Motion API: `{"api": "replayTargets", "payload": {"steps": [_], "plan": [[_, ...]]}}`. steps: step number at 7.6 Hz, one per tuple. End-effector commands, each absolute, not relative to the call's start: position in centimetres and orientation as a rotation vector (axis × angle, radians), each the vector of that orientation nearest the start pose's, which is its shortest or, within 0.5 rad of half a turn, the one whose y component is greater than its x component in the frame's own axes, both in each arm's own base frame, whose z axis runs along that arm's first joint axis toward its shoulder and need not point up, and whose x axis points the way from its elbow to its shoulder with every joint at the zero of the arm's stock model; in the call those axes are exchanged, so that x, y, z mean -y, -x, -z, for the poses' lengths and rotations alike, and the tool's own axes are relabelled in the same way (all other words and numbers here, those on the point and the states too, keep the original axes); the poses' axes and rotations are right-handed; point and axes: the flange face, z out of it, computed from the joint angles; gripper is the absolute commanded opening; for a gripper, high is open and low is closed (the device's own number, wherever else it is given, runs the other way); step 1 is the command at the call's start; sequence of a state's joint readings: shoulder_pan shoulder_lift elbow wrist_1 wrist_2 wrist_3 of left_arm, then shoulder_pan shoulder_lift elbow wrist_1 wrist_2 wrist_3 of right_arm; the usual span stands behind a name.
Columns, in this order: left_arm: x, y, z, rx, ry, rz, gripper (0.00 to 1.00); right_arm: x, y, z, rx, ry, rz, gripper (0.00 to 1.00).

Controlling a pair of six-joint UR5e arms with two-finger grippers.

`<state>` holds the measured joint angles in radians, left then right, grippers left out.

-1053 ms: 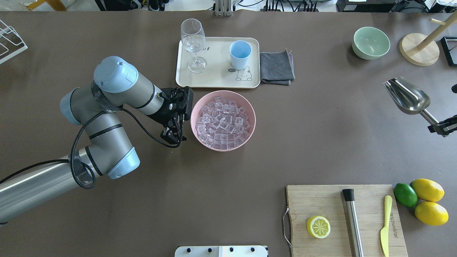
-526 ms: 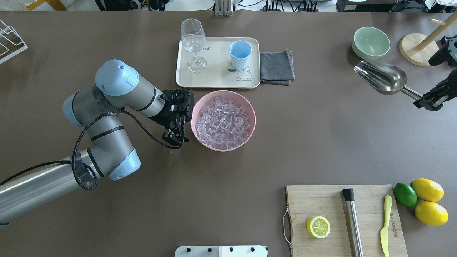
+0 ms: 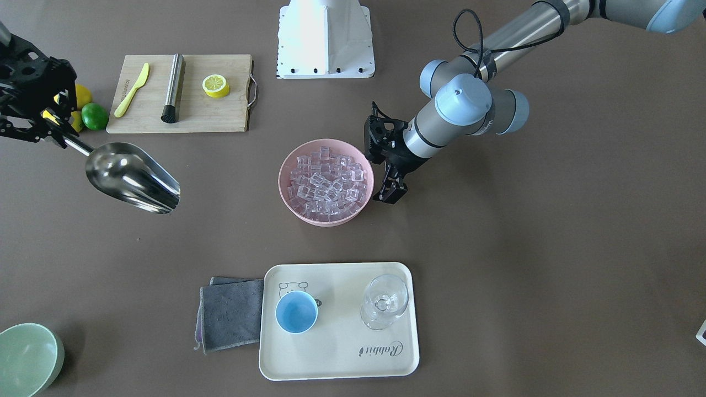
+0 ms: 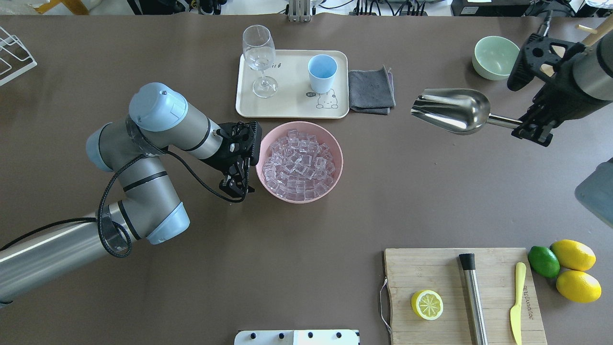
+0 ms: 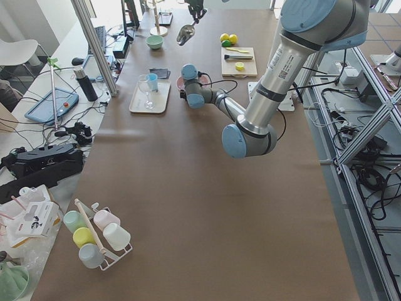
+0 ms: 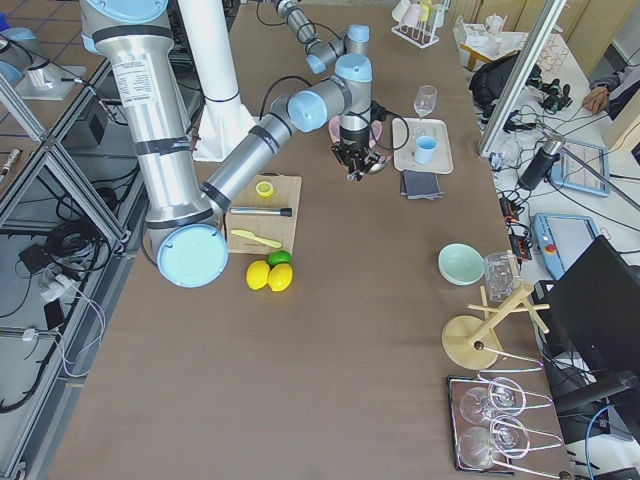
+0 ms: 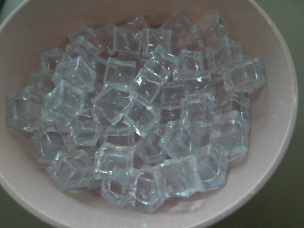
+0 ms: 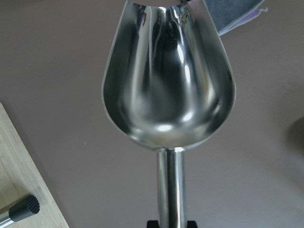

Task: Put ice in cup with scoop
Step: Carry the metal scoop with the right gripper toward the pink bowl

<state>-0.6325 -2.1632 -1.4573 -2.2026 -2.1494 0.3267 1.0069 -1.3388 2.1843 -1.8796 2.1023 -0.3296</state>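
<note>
Two robot arms: left arm [image 4: 158, 139], right arm [image 4: 586, 79]. One steel scoop [image 4: 452, 111]. Two bowls: a pink bowl [image 4: 341, 160] heaped with dozens of ice cubes [image 4: 297, 163], and a green bowl [image 4: 497, 57]. One blue cup [image 4: 322, 72], one wine glass [image 4: 258, 48], one tray [image 4: 292, 103], one grey cloth [image 4: 371, 91], one cutting board [image 4: 412, 268], one lemon half [image 4: 426, 304], two whole lemons [image 4: 573, 255] [image 4: 578, 286], one lime [image 4: 543, 261], one yellow knife [image 4: 517, 297], one steel cylinder [image 4: 474, 297].

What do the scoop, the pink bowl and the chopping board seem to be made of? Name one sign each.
Scoop: polished metal, probably steel; mirror-like reflections.
Pink bowl: matte plastic, perhaps; even colour, dull sheen.
Chopping board: wood or bamboo; pale grain lines.
</note>
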Motion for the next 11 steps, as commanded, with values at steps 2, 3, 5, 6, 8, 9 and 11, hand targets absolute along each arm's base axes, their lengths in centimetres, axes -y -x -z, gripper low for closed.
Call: {"api": "replayTargets", "payload": {"steps": [2, 3, 5, 6, 8, 9, 11], "plan": [[47.9, -52.1, -28.2, -0.902, -0.962, -1.417, 0.99, 42.5, 26.9, -22.7, 0.432, -0.394, 1.179, 0.0], [47.9, -52.1, -28.2, -0.903, -0.963, -1.417, 0.99, 42.6, 29.7, -21.2, 0.423, -0.374, 1.208, 0.0], [47.9, -52.1, -28.4, -0.902, -0.96, -1.417, 0.99, 43.2, 32.7, -18.2, 0.399, -0.308, 1.24, 0.0], [47.9, -52.1, -28.5, -0.902, -0.96, -1.417, 0.99, 43.9, 34.5, -16.4, 0.35, -0.276, 1.26, 0.0], [47.7, -51.8, -29.1, -0.904, -0.971, -1.417, 0.99, 45.1, 36.8, -15.9, 0.325, -0.249, 1.303, 0.0], [47.7, -51.8, -29.2, -0.904, -0.97, -1.417, 0.99, 45.6, 37.3, -14.2, 0.306, -0.239, 1.348, 0.0], [47.8, -51.8, -29.2, -0.903, -0.97, -1.416, 0.99, 46.5, 38.3, -10.7, 0.295, -0.211, 1.395, 0.0]]}}
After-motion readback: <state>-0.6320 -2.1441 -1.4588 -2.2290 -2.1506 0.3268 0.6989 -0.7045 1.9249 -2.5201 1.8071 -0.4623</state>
